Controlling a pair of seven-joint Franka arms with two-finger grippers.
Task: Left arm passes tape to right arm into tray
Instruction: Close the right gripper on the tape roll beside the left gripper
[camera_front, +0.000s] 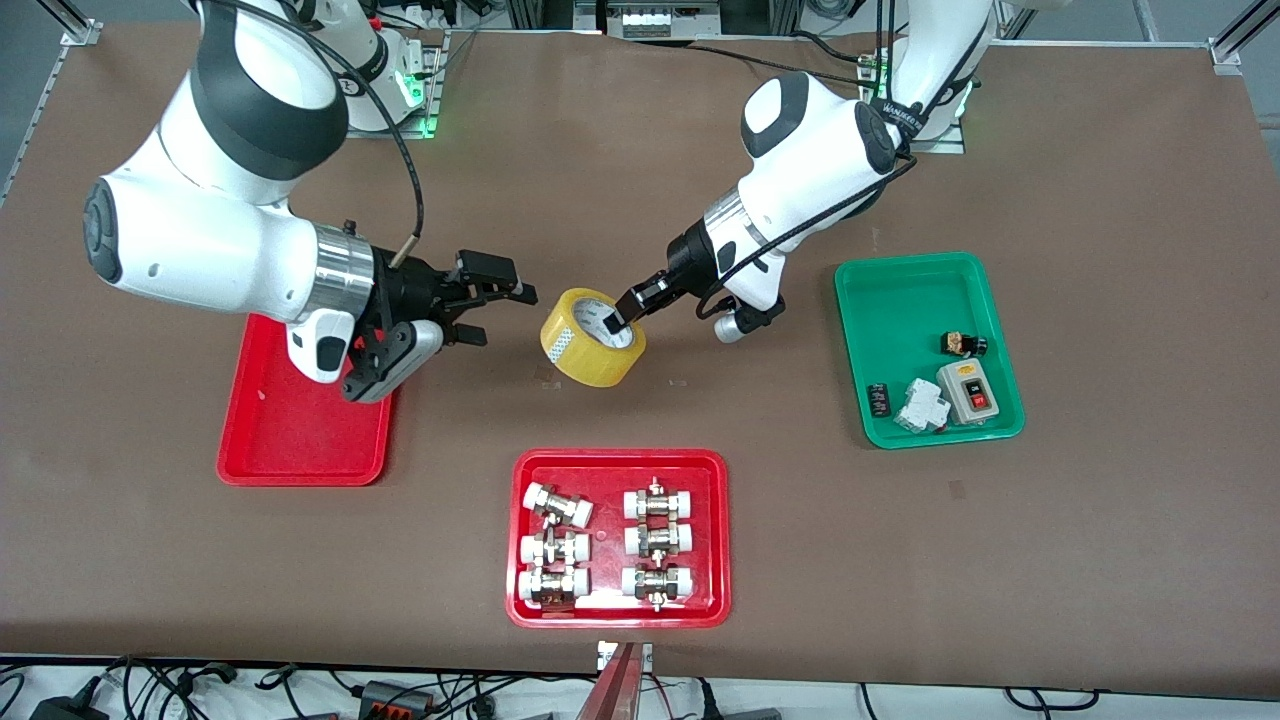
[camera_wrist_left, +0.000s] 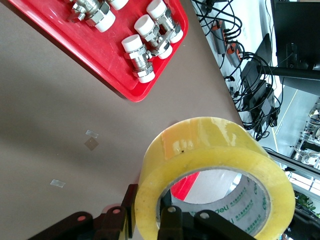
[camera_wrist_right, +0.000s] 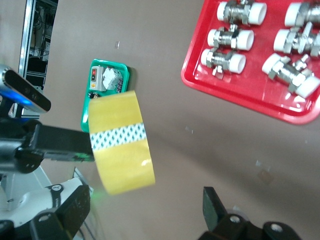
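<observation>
Tape (camera_wrist_right: 121, 142) shows its checkered strip beside right tool (camera_wrist_right: 150, 212).

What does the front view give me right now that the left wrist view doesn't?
Front view only: the right gripper, jaws open, over the table beside the tape; the empty red tray under the right arm; the green tray with its switch box; the left gripper as a whole, shut on the roll's wall.

Left wrist view only: a close look at the tape's pale printed core and small scraps on the table.

Both: the yellow tape held in the air, and the red tray of white-capped fittings.
</observation>
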